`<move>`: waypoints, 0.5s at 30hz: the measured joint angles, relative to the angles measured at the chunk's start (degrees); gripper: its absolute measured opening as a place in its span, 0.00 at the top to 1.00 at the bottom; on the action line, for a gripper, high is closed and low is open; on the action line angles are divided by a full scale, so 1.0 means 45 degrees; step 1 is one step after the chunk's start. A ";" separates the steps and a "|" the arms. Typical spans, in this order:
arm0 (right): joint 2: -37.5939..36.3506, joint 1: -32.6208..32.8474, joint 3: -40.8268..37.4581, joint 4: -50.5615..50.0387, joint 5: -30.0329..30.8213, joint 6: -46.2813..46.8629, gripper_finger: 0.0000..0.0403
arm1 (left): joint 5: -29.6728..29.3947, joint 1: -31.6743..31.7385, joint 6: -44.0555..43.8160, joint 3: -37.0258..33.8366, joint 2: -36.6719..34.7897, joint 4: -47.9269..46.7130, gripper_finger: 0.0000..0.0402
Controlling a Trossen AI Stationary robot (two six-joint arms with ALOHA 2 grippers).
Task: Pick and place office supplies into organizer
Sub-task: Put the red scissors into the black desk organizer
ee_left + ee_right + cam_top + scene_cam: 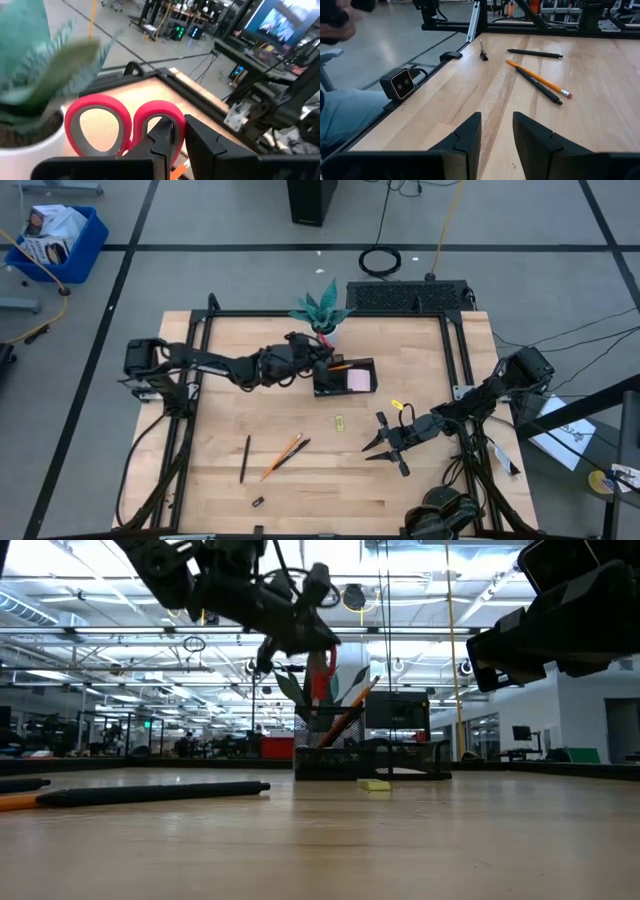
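The red-handled scissors point(120, 125) stand handles up in the taller compartment of the black organizer point(345, 377), showing red in the low view point(320, 675). My left gripper point(179, 142) is above them by the white plant pot point(30, 145), its fingers nearly together on a handle loop. An orange pencil point(345, 710) leans in the same compartment, and the pink sticky pad point(359, 381) lies in the lower one. My right gripper point(385, 442) hovers open over the table's right half, touching nothing. A pencil point(537, 78), two pens point(540, 86) point(245, 458), a black clip point(483, 52) and a yellow-green block point(339, 422) lie flat on the table. My left gripper pinches the scissors by the rim of one handle loop point(180, 122), coming slanting down from the table's left. The fingers point(162, 137) hide the exact place of contact. The scissors stand about upright, blades down inside the organizer's taller compartment.
The white pot with the teal plant point(322, 310) stands right behind the organizer. A small camera point(400, 82) sits at the table's near edge, and a person's leg point(345, 117) shows beyond it. Bare wood lies between the organizer and the loose pens.
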 joint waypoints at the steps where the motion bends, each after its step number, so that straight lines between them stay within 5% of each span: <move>1: 0.0000 0.0000 0.0000 0.0000 -0.0001 -0.0042 0.75 | -0.0009 0.0000 -0.0113 0.0000 0.0209 0.0104 0.87; 8: 0.0000 0.0000 0.0000 -0.0004 -0.0001 -0.0042 0.75 | -0.0434 0.0005 0.0302 -0.0010 0.0958 0.1341 0.84; 15: 0.0000 0.0000 0.0000 -0.0005 -0.0001 -0.0042 0.75 | -0.0389 0.0000 0.0028 -0.0010 0.0959 0.2294 0.59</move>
